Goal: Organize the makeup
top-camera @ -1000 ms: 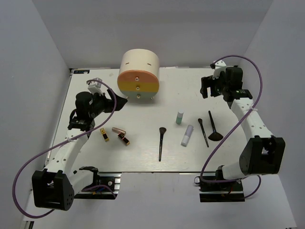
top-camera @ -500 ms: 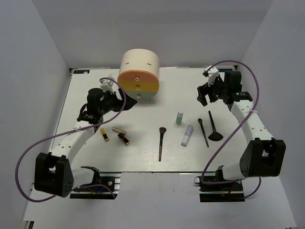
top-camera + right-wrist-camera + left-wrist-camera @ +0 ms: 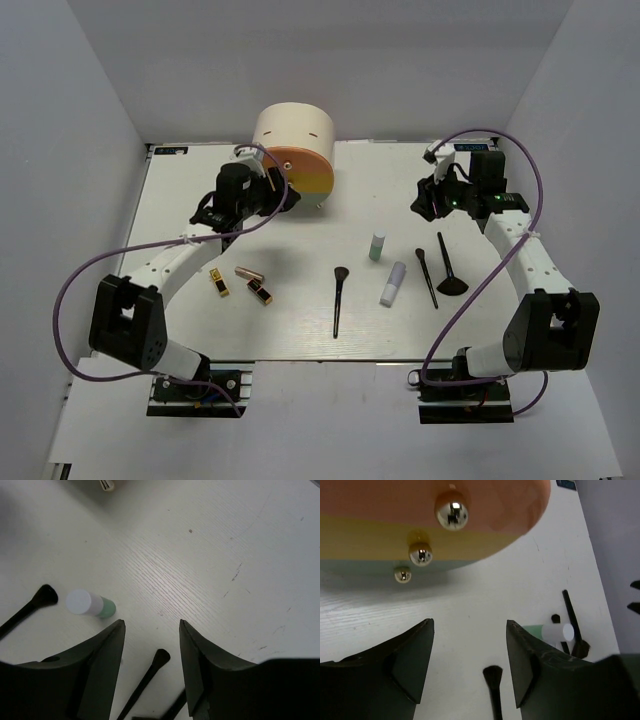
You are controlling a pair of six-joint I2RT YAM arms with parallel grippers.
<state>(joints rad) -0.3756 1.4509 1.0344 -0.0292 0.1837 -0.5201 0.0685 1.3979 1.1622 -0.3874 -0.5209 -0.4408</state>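
Makeup: loose on the white table point(image 3: 290, 335); two groups, well apart from each other.
Left group: gold-black lipstick point(image 3: 219, 283) and rose-gold lipstick point(image 3: 250, 272) lie near the front-left; a darker lipstick piece point(image 3: 260, 292) just beside the rose-gold one.
Right group: long brush point(image 3: 338, 302) lies at centre; green-and-white bottle point(image 3: 377, 246) standing behind it to the right; white tube point(image 3: 393, 284) lying near the bottle; thin brush point(image 3: 427, 277) and fan brush point(image 3: 448, 268) side by side further right.
Drawer box point(image 3: 292, 130): cream, half-round, at the table's rear; three metal knobs point(image 3: 452, 511) on orange, yellow and grey-green fronts.
Left gripper point(image 3: 470, 630): fingers spread, nothing between them; facing the knobs, apart from them.
Right gripper point(image 3: 150, 625): fingers spread, nothing between them; over bare table, near the bottle and brush tips, touching neither.
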